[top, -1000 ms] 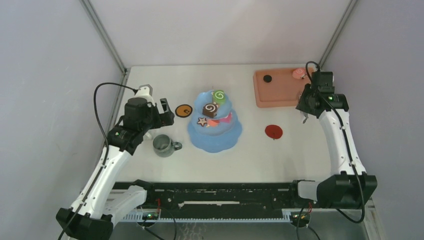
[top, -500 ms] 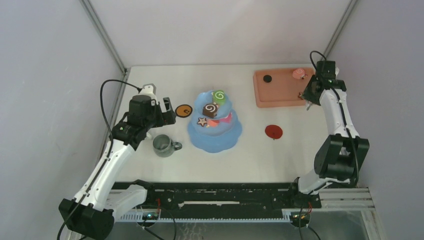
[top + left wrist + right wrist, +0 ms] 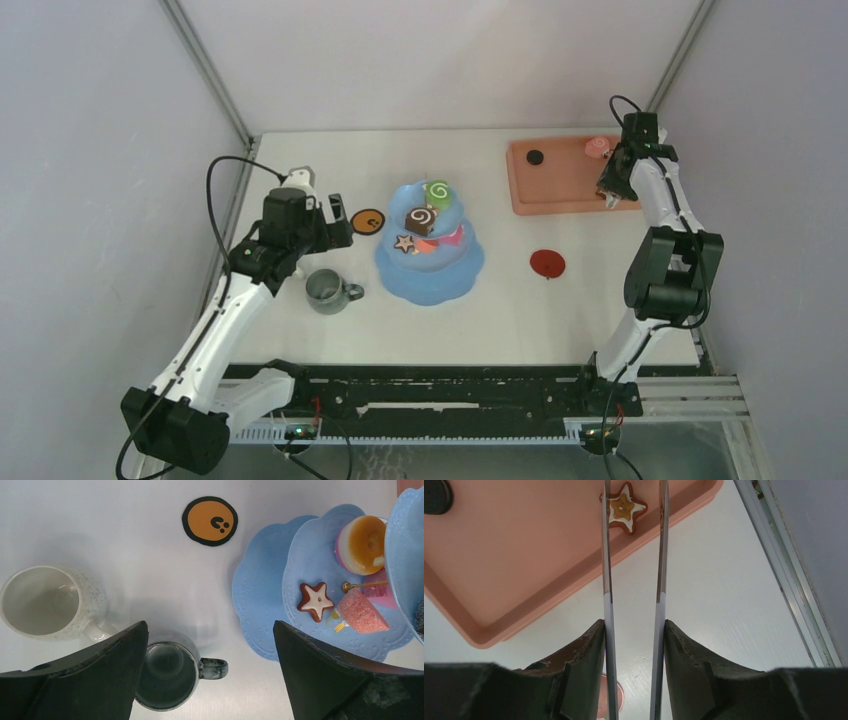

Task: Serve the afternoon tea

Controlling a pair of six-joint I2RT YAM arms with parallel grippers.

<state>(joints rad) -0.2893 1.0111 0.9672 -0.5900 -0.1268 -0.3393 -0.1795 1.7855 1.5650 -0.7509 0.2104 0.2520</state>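
The light blue three-tier cake stand stands mid-table, holding a green swirl roll, a brown swirl roll and a star cookie. The left wrist view shows the stand with an orange tart. My left gripper is open and empty above the grey-green mug, with the white mug to its left. My right gripper is part open, holding the metal tongs. Their open blades reach over a second star cookie on the salmon tray.
The tray also holds a pink swirl roll and a small black disc. A red coaster lies right of the stand, an orange black-rimmed coaster left of it. Frame posts and walls stand close behind.
My right arm has swung back and to the right, bringing the tongs over the tray's right end. My left arm has shifted slightly to the right.
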